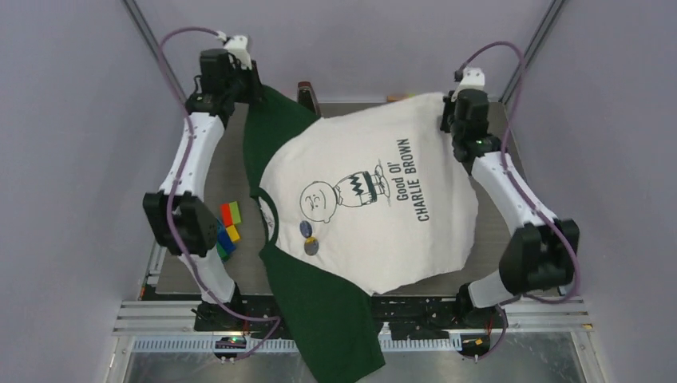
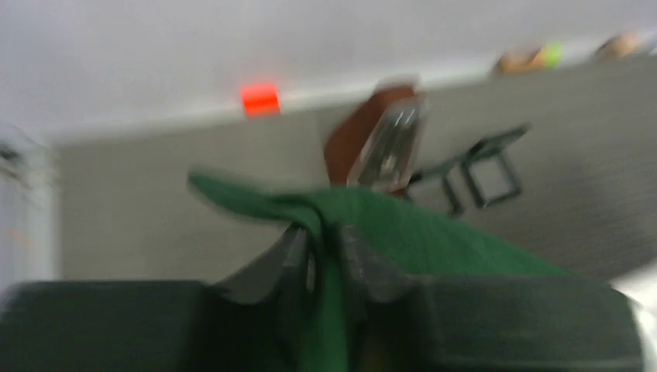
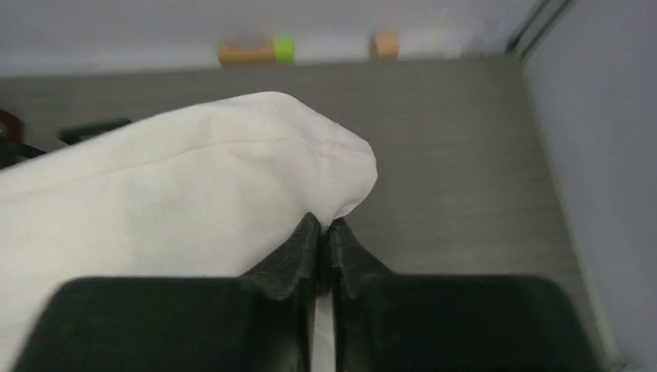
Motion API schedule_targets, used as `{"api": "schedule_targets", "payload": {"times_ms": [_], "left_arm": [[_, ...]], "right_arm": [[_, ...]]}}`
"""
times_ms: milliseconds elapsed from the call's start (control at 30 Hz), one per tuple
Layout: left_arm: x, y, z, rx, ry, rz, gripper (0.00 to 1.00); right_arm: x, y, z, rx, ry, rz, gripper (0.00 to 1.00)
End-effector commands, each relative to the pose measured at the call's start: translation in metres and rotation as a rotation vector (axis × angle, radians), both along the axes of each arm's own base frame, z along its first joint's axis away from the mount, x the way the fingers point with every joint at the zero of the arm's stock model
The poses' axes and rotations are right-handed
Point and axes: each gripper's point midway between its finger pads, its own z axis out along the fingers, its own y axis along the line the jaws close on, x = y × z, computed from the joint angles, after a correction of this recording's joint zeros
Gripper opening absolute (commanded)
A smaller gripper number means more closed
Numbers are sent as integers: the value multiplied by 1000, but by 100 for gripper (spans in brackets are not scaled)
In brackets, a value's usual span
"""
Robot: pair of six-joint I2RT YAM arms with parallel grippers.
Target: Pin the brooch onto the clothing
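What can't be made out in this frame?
Top view: blue badge and grey badge on the T-shirt, too small to tell pinned or loose.
Left wrist view: brown object beyond the green sleeve, motion-blurred.
Top view: end of the near sleeve, cut off by the bottom edge.

Left wrist view: everything is smeared with blur. A brown object [image 2: 360, 136] with a shiny piece against it stands behind a green fold of the T-shirt [image 2: 434, 232]. Its lower part is hidden and it cannot be identified.

Top view: the T-shirt's near green sleeve runs off the bottom edge. Two small round things [image 1: 308, 238] beside the collar are too small to make out. Coloured blocks [image 1: 229, 223] on the desk [image 1: 231, 159] sit partly behind the left arm [image 1: 188, 159].

Right wrist view: the white cloth is cut off at the left edge.
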Motion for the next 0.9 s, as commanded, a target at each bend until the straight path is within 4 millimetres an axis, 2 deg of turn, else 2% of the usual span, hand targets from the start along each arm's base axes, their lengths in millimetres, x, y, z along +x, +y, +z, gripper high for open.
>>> {"api": "schedule_targets", "payload": {"times_ms": [0,33,67,100,133,200,267,433,533,633,667,700,733,800,867], "left_arm": [[44,1,-86,17,130,2,46],[51,-2,-106,-8,169,1,61],[55,-5,-122,-22,199,-6,74],[57,-8,-136,-34,224,-13,81],[57,-9,-145,-43,238,-17,88],[54,-10,-151,-57,235,-14,98],[47,-9,-152,-62,229,-9,100],[16,4,-153,-121,256,76,100],[-11,13,-153,-186,265,133,100],[-46,26,-145,-216,264,210,100],[-58,30,-141,-212,263,231,100],[-71,36,-138,-210,263,262,100],[-87,42,-132,-209,256,299,100],[-110,51,-124,-193,251,345,100],[-137,60,-107,-171,205,371,100]], "right_arm": [[62,-17,-86,79,38,-92,38],[71,-15,-106,99,79,-85,50],[85,-13,-137,103,142,-85,65],[89,-10,-155,117,187,-81,70],[98,-8,-176,122,228,-83,79],[103,-5,-195,144,259,-80,83],[102,-2,-199,170,259,-80,84],[88,-3,-186,214,264,-95,84],[71,-7,-165,224,270,-110,85],[42,-17,-141,216,289,-159,85],[32,-23,-139,200,307,-188,85],[20,-27,-123,199,279,-199,85],[11,-34,-119,183,278,-231,85],[-13,-43,-96,166,233,-264,85],[-36,-51,-76,161,179,-285,85]]}}
